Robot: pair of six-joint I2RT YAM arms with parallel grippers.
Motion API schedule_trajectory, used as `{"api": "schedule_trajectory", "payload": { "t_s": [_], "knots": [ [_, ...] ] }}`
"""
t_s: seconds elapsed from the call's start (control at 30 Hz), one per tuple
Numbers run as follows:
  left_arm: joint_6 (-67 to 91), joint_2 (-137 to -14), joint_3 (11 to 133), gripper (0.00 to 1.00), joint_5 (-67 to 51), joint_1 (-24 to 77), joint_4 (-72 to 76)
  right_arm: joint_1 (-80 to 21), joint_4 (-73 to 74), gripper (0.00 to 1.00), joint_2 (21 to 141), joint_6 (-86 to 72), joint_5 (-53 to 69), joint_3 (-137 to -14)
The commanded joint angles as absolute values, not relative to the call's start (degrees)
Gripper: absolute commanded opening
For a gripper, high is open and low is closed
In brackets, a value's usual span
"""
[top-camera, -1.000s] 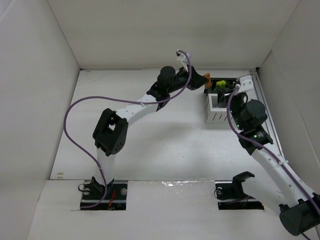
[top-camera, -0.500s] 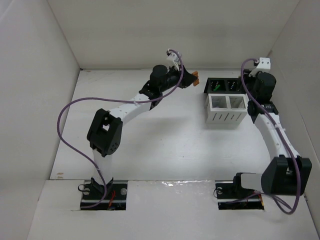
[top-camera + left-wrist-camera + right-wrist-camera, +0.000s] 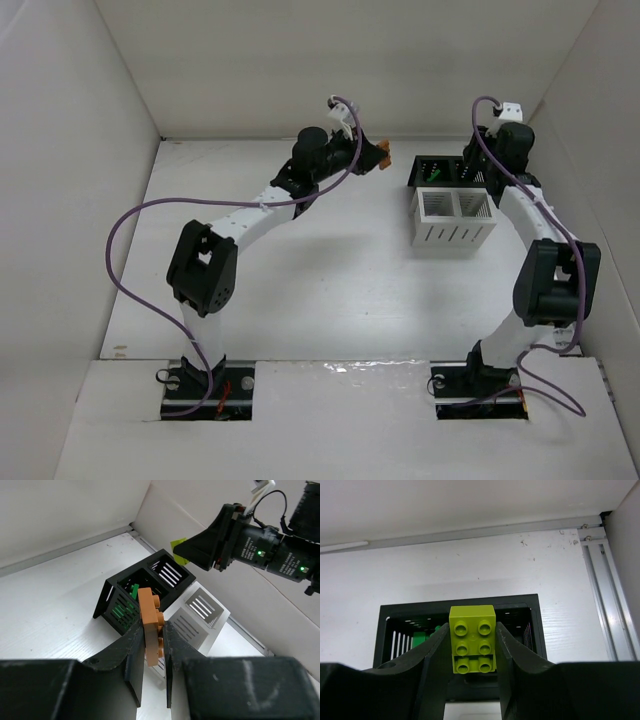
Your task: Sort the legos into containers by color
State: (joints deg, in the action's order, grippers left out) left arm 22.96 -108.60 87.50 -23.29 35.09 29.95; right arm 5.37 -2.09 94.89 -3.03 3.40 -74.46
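Right of centre, toward the back of the table [image 3: 300, 290], two pairs of containers stand touching, the black pair [image 3: 445, 160] behind the white pair [image 3: 452, 236]. Green legos [image 3: 433, 175] lie in the left compartment of the black pair. In the left wrist view they show both over the rim and through the slotted wall, and the right wrist camera catches them through the open top as well. What the right black compartment holds cannot be told, since it is dark from above. From overhead, the two white compartments show only their pale floors.

The left gripper [image 3: 381, 157] hangs to the left of the bins, apart from them. Its fingers [image 3: 136, 647] are clamped on an orange brick [image 3: 151, 625], held on edge with its studs turned to the right. Beyond that brick, the black pair sits nearer the camera than the white one.

The right gripper [image 3: 478, 172] is at the right end of the black pair. Its jaws are closed on a lime brick [image 3: 472, 639], whose six studs face the wrist camera. The brick is held above the black bins' right compartment. From the left wrist, a corner of the lime piece pokes out at the tip of that gripper, above the black pair's far compartment.
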Motion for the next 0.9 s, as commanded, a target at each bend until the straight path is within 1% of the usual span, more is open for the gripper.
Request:
{"api": "schedule_trajectory", "payload": {
  "t_s": [0.0, 0.1, 0.2, 0.23, 0.27, 0.33, 0.37, 0.43, 0.47, 0.53, 0.6, 0.67, 0.77, 0.8, 0.87],
  "knots": [
    [21.45, -104.41, 87.01, 0.00, -24.43, 34.89, 31.55, 5.89, -4.48, 0.00, 96.06, -4.39, 2.90, -77.70],
    [21.45, -104.41, 87.01, 0.00, -24.43, 34.89, 31.55, 5.89, -5.01, 0.02, 97.29, -3.79, 2.37, -77.70],
    [20.92, -104.41, 87.54, 0.00, -25.14, 34.89, 31.55, 6.42, -5.01, 0.14, 97.82, -3.78, 2.98, -77.70],
    [20.92, -104.94, 88.06, 0.00, -25.14, 34.89, 31.55, 6.42, -5.01, 0.16, 97.82, -3.78, 2.99, -77.70],
    [20.92, -105.46, 88.59, 0.00, -25.75, 34.89, 31.55, 6.42, -5.01, 0.26, 97.82, -3.78, 2.99, -77.70],
    [20.92, -106.08, 89.38, 0.00, -26.37, 34.89, 31.55, 6.42, -5.01, 0.40, 97.82, -3.78, 2.99, -77.70],
    [20.92, -106.08, 90.17, 0.00, -27.06, 34.89, 31.55, 6.42, -5.01, 0.49, 97.82, -3.78, 2.99, -77.70],
    [20.92, -107.48, 90.96, 0.00, -27.69, 34.89, 31.55, 6.42, -5.01, 0.60, 97.82, -3.78, 2.99, -77.70],
    [20.92, -107.49, 91.66, 0.00, -27.69, 34.89, 31.55, 6.42, -5.01, 0.71, 97.13, -3.78, 2.99, -77.70],
    [20.92, -109.06, 92.37, 0.00, -28.30, 34.89, 31.55, 6.42, -5.01, 0.79, 96.34, -3.78, 4.04, -77.70],
    [21.53, -109.86, 93.07, 0.00, -28.91, 35.41, 31.55, 6.42, -5.01, 0.82, 95.20, -3.78, 4.04, -77.70],
    [21.53, -111.26, 94.30, 0.00, -29.53, 35.95, 32.08, 6.42, -5.01, 0.82, 93.88, -3.78, 4.04, -77.17],
    [23.37, -113.99, 96.58, 0.00, -32.33, 37.09, 35.50, 6.42, -5.97, 0.82, 87.03, -5.62, 8.24, -75.68],
    [24.34, -114.86, 97.29, 0.00, -33.04, 37.61, 36.46, 6.42, -6.59, 0.83, 84.75, -6.84, 9.48, -74.28],
    [27.67, -117.59, 98.61, 0.00, -33.83, 38.40, 39.79, 6.42, -6.59, 0.83, 78.16, -11.50, 11.68, -73.57]
  ]
}}
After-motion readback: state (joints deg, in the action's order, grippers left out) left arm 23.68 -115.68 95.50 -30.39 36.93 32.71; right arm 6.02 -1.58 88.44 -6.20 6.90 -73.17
